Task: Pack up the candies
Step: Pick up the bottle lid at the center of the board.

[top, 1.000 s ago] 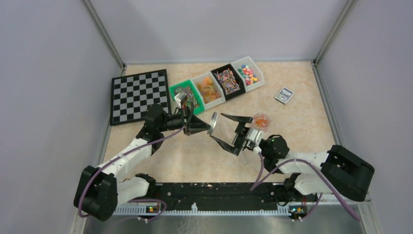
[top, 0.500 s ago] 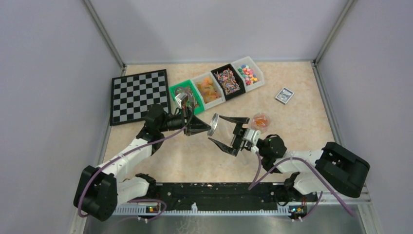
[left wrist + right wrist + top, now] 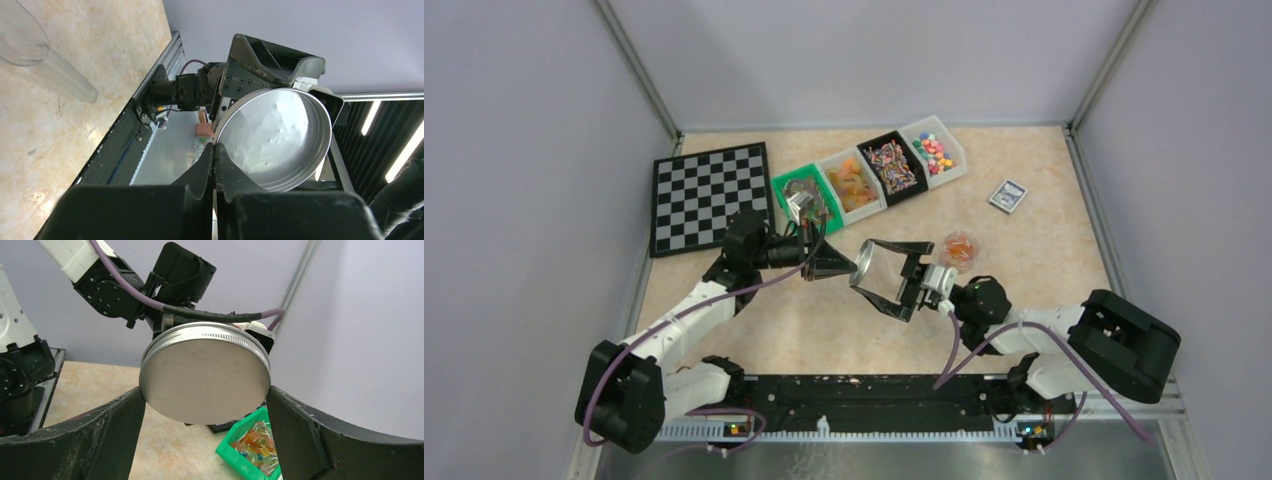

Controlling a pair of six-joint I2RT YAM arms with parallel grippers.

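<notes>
My left gripper (image 3: 850, 267) is shut on the rim of a round metal lid (image 3: 861, 262) and holds it on edge above the table. In the left wrist view the lid's hollow side (image 3: 274, 137) faces that camera. My right gripper (image 3: 864, 264) is open, with one finger on each side of the lid (image 3: 205, 377). The fingers sit right at its rim, and I cannot tell whether they touch it. A small clear jar (image 3: 960, 248) of orange-red candies stands just behind the right wrist.
Four bins of candies stand in a row at the back: green (image 3: 805, 197), white (image 3: 854, 185), black (image 3: 892, 165) and white (image 3: 934, 150). A chessboard (image 3: 709, 195) lies at the left. A small card box (image 3: 1007, 195) lies at the right. A clear scoop (image 3: 30, 40) lies on the table.
My right gripper has moved only slightly left, and its open fingers flank the lid. My left gripper has kept hold of the lid and barely moved.
</notes>
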